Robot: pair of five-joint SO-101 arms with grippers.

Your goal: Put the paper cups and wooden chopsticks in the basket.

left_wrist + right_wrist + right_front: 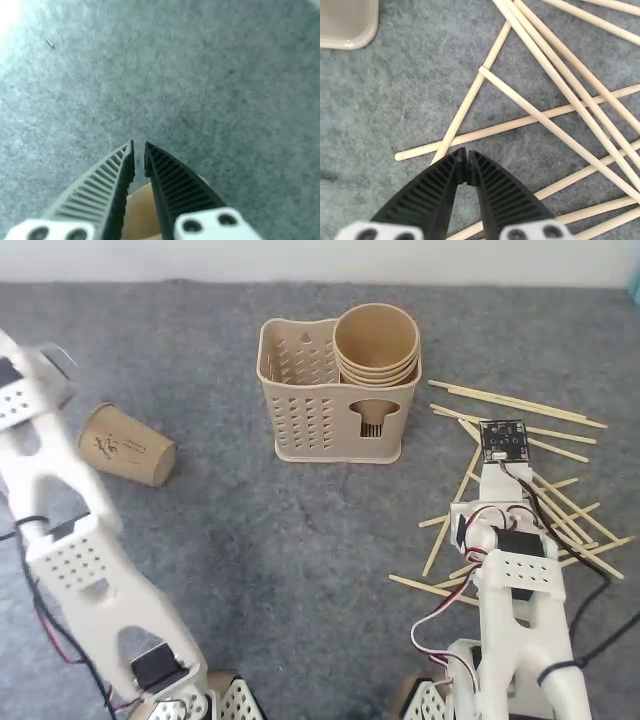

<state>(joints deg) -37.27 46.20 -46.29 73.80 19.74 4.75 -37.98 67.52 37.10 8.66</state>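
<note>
now on the cups step: paper cups [376, 335] sit stacked in the basket [300, 390], one cup [127, 445] lies on its side on the bench [300, 560] well apart, chopsticks [518, 403] scattered under my right hand [467, 152], which is pinched shut, empty. next: left hand to the loose cup. left hand [139, 145] narrow, holding nothing. right wrist view gives the crossings my arm covers from above

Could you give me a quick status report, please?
Left gripper shut, empty, over grey mat. Right gripper shut, empty, above loose chopsticks. Cup stack in basket; one paper cup lying outside it.
</note>
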